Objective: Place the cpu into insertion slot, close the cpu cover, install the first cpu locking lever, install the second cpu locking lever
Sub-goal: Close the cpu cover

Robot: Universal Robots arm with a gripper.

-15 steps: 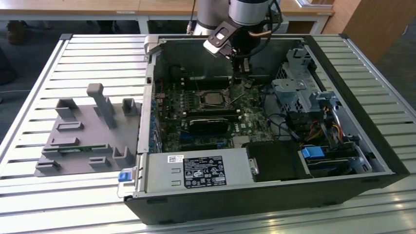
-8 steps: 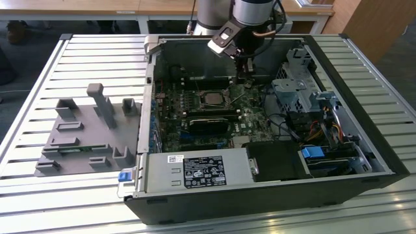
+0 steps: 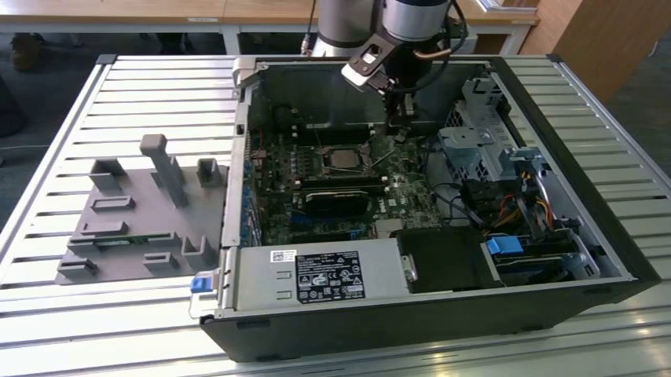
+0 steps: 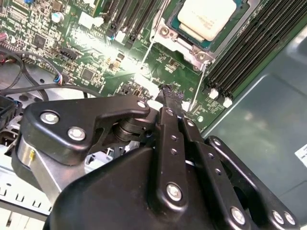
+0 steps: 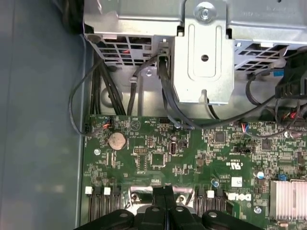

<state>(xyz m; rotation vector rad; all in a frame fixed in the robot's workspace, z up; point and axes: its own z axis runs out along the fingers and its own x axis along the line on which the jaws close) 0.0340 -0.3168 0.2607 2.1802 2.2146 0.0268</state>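
Claw (image 4: pixel 168 91) clenched, nothing in it. The fingertips are pressed together, which I reckon gives one narrow tip for nudging thin wire. The cpu (image 4: pixel 206 17) sits in the insertion slot (image 3: pixel 325 160), silver top up. The cpu cover (image 4: pixel 184 45) looks folded down over the chip's edges, with the top showing through its cut-out. Two locking levers run out from the socket corners towards me: one lever (image 4: pixel 147 50) and the other lever (image 4: pixel 199 86). My tip is between them, contact can't tell. In the exterior view I hang just to the exterior view's right of the slot, over the motherboard (image 5: pixel 158 143), inside the open PC case (image 3: pixel 419 330).
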